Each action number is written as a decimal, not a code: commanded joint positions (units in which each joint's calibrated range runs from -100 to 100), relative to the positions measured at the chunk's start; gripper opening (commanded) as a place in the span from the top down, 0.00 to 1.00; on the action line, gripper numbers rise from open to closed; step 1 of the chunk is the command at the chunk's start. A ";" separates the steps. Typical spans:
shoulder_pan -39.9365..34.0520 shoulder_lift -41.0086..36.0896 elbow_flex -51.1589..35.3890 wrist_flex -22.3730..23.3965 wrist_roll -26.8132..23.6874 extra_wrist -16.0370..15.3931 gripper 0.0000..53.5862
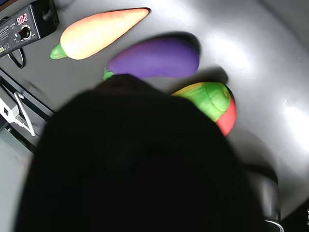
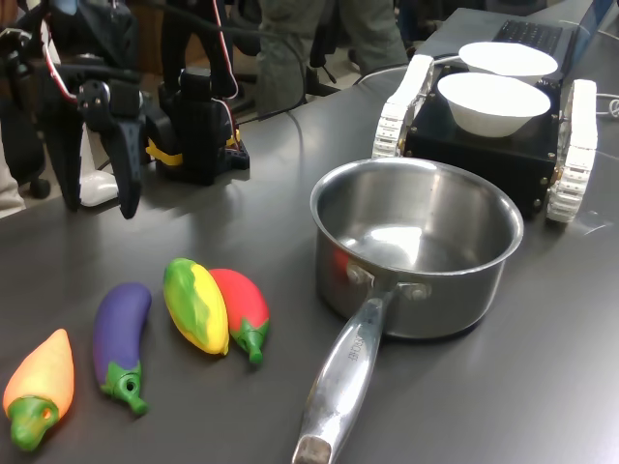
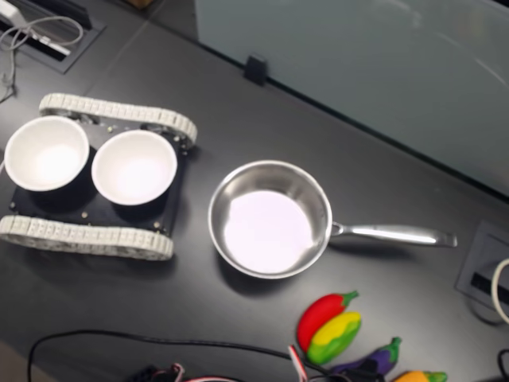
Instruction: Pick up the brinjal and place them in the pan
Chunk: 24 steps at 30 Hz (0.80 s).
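The purple brinjal [image 2: 121,333] lies on the dark table with its green stem cap toward the first exterior view's front edge; it also shows in the wrist view [image 1: 154,58] and at the second exterior view's bottom edge [image 3: 378,358]. My gripper [image 2: 99,208] hangs above the table behind the toys, well apart from the brinjal, open with nothing between its black fingers. A blurred dark mass [image 1: 135,164] fills much of the wrist view. The empty steel pan [image 2: 503,208] [image 3: 219,207] stands mid-table, with its long handle [image 2: 348,367] pointing away from the bowls.
An orange-yellow toy [image 2: 41,382], a yellow-green toy [image 2: 196,304] and a red toy [image 2: 242,300] lie beside the brinjal. A tracked black chassis [image 2: 484,159] carries two white bowls [image 3: 134,165]. A power supply [image 1: 24,26] is near the orange-yellow toy; cables and a person's legs [image 2: 290,39] are behind.
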 commanded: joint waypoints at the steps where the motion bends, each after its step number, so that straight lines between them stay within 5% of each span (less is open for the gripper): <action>1: 0.24 1.22 -5.53 0.51 2.59 0.87 0.48; 15: -0.34 7.13 -8.62 0.00 10.55 3.64 0.41; 24: 0.24 12.87 -11.53 -3.16 10.99 5.16 0.35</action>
